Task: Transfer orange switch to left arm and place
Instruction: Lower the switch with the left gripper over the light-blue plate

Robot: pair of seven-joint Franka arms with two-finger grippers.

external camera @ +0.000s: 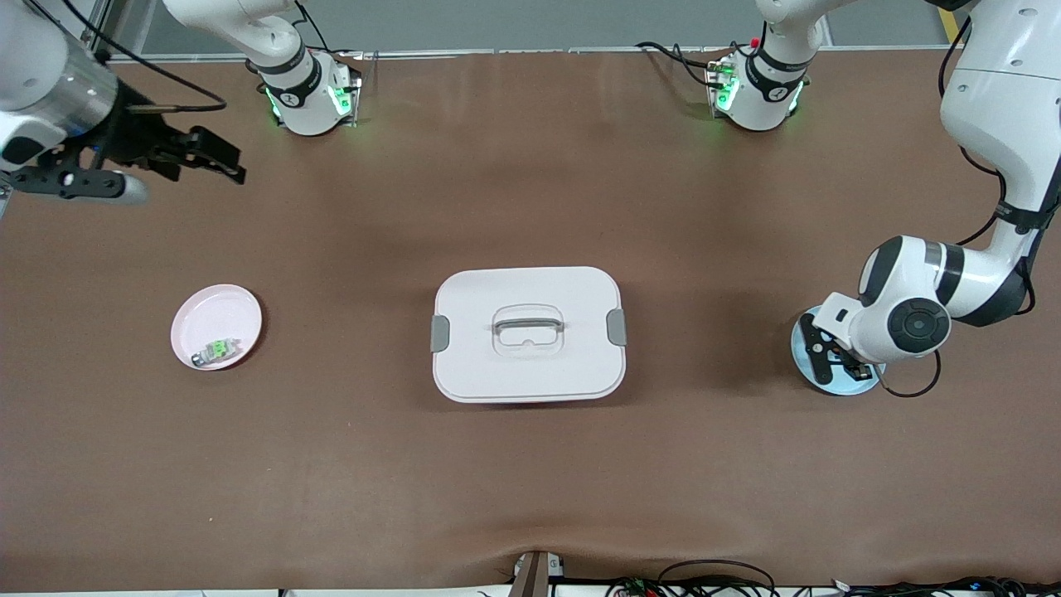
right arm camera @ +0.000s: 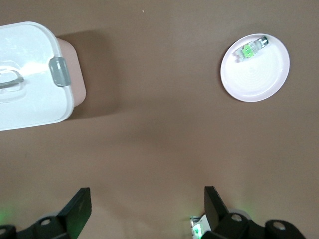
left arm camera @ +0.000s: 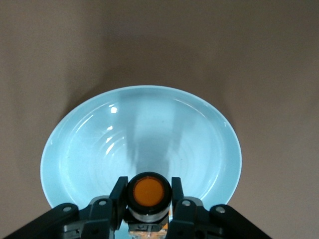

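Note:
The orange switch (left arm camera: 148,192), black with a round orange cap, stands on the light blue plate (left arm camera: 99,144) at the left arm's end of the table. My left gripper (left arm camera: 148,183) is shut on it, one finger on each side of its black body. In the front view the left gripper (external camera: 833,361) is low over the blue plate (external camera: 850,387) and hides the switch. My right gripper (external camera: 224,162) is open and empty, held up over the table's right-arm end; its fingers stand wide apart in the right wrist view (right arm camera: 145,191). The white box (external camera: 528,369) sits mid-table.
A pink plate (external camera: 207,311) at the right arm's end holds a small green-and-grey switch (external camera: 217,350); both show in the right wrist view, plate (right arm camera: 259,74) and switch (right arm camera: 250,49). The box (right arm camera: 30,89) lies between the two plates.

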